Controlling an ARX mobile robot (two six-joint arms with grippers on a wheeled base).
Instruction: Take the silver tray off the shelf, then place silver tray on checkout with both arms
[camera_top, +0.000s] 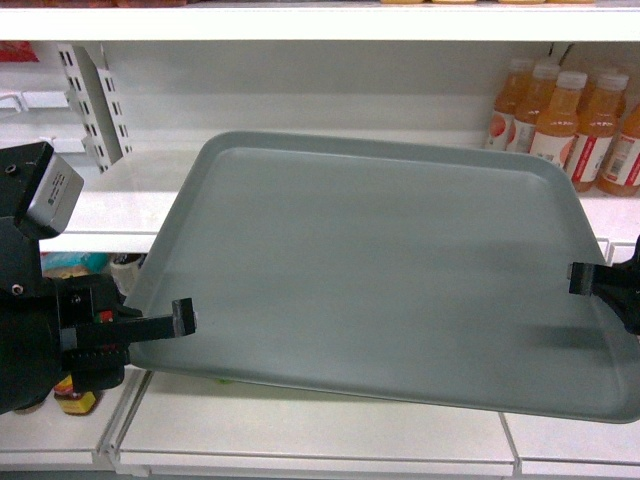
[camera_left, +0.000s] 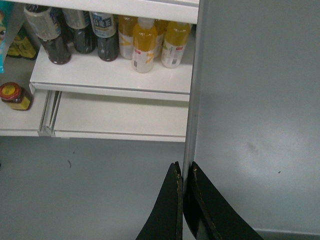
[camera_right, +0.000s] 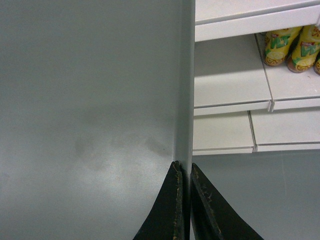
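1. The silver tray (camera_top: 390, 270) is held level in front of the white shelf (camera_top: 110, 205), its far edge near the shelf's front lip.
2. The left tool (camera_top: 185, 318) is clamped on the tray's left rim.
3. The right tool (camera_top: 583, 278) is clamped on the right rim.
4. Orange juice bottles (camera_top: 565, 115) stand at the shelf's right end.

One silver tray (camera_top: 380, 270). Two claws: the left claw (camera_top: 180, 320) and the right claw (camera_top: 585, 278), one at each short side of the tray.

In the head view, at least six orange juice bottles (camera_top: 565, 115) stand on the shelf (camera_top: 110, 205) at upper right, though the row is cut off by the frame edge.

In the left wrist view: four yellow juice bottles (camera_left: 145, 45), three dark drink bottles (camera_left: 75, 32), and one red-lidded jar (camera_left: 14, 96).
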